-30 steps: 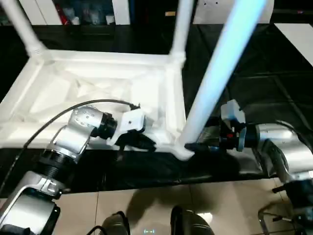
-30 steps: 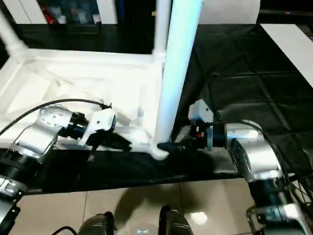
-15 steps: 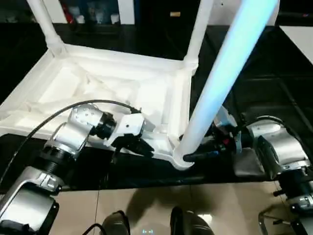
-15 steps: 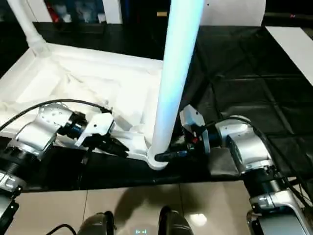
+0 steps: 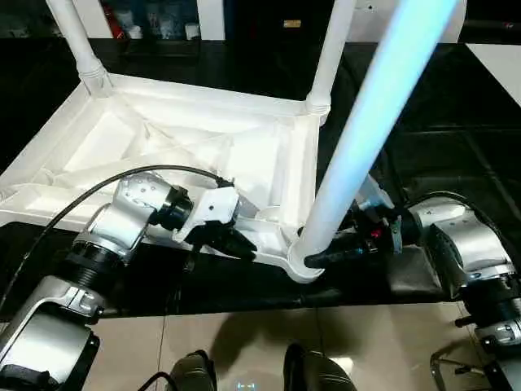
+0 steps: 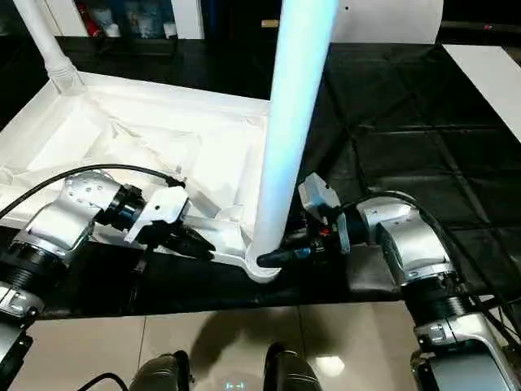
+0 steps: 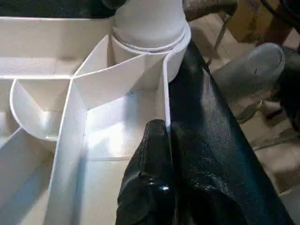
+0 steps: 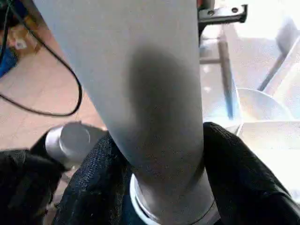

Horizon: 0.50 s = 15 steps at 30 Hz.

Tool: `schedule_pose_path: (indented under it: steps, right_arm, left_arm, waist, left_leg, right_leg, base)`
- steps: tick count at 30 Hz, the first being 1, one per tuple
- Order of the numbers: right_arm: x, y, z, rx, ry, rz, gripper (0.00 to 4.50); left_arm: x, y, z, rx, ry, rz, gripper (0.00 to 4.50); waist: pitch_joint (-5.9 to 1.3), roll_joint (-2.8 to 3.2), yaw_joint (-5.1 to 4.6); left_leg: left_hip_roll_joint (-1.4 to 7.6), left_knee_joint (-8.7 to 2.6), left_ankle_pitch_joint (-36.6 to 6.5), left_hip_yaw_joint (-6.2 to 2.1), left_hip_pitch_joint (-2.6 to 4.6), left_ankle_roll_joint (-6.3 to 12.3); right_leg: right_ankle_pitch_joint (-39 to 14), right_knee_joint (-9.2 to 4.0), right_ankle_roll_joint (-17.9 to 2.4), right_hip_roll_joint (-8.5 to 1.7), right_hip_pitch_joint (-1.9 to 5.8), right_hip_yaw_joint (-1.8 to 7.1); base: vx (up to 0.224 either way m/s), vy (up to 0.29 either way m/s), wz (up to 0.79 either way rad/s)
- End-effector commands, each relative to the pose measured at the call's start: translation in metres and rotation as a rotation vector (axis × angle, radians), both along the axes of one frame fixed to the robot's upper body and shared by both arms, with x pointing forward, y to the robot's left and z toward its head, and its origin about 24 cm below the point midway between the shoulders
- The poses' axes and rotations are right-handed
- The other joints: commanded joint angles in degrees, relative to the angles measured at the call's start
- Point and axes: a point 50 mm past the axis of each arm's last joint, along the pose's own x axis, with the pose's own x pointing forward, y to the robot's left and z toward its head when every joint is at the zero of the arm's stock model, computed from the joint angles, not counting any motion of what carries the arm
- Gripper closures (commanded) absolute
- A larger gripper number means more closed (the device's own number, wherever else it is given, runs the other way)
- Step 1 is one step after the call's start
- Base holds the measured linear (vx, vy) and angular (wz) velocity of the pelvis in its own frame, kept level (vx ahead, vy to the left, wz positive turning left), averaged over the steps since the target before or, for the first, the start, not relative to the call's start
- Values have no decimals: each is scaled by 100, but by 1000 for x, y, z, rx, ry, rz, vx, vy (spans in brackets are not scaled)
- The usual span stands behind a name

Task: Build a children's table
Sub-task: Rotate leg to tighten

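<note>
The children's table top (image 5: 163, 147) lies upside down on the black cloth, ribbed underside up. Two white legs stand in its far corner sockets (image 5: 77, 41) (image 5: 334, 49). A third leg (image 5: 366, 138) rises from the near right socket (image 5: 303, 265). My left gripper (image 5: 236, 244) is shut on the top's near rim wall (image 7: 165, 89), a little to the left of that socket. My right gripper (image 5: 321, 257) clasps the base of the near leg (image 8: 150, 93), with one black finger (image 8: 234, 178) pressed against each side.
Black cloth (image 5: 440, 106) covers the work surface, whose near edge runs just under the grippers. Tiled floor (image 5: 244, 342) and my feet (image 5: 309, 371) lie below. A white board (image 5: 501, 61) sits far right, and a dark shelf unit (image 5: 155, 24) stands behind.
The table top has shifted slightly. My right gripper has moved in and narrowed its fingers onto the near leg's base. The left gripper keeps its hold on the rim.
</note>
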Motion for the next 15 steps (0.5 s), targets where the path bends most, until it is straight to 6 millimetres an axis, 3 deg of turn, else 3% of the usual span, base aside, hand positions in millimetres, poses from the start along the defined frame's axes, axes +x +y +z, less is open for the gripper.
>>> schedule_pose_path:
  steps: [1, 5, 6, 9, 15]
  right_arm:
    - [1, 12, 6, 77, 12, -54, 243]
    - [5, 30, 3, 92, -6, -238, 243]
    - [6, 36, 2, 96, 4, -289, 243]
    - [11, 51, 2, 115, 18, -417, 244]
    - [21, 75, 1, 109, 18, -686, 248]
  left_arm:
    - [1, -19, -5, -25, 8, 42, 450]
    - [10, -32, -4, -82, 12, 224, 450]
    - [12, -36, -3, -94, 12, 261, 450]
    - [16, -47, 0, -120, 12, 353, 450]
    - [28, -64, 4, -146, -21, 589, 450]
  waist:
    - [-454, -73, -24]
    - [-431, -78, -71]
    - [-414, -74, -117]
    - [-411, -88, -214]
    - [-443, -52, -284]
  left_leg:
    - [181, -294, -508, 24, 33, 738]
    - [137, -324, -738, 1, 30, 465]
    - [107, -343, -777, -17, -3, 349]
    - [81, -347, -790, -27, -18, 296]
    - [71, -339, -571, -15, -12, 373]
  right_leg:
    - [-1443, -290, -1358, -323, 436, 270]
    - [-2114, -373, -1083, -327, 434, 265]
    - [-2357, -408, -927, -318, 451, 253]
    - [-2628, -457, -741, -313, 442, 238]
    - [-2156, -433, -839, -281, 434, 234]
  base:
    - [0, 0, 0]
    - [0, 0, 0]
    - [0, 0, 0]
    - [0, 0, 0]
    - [0, 0, 0]
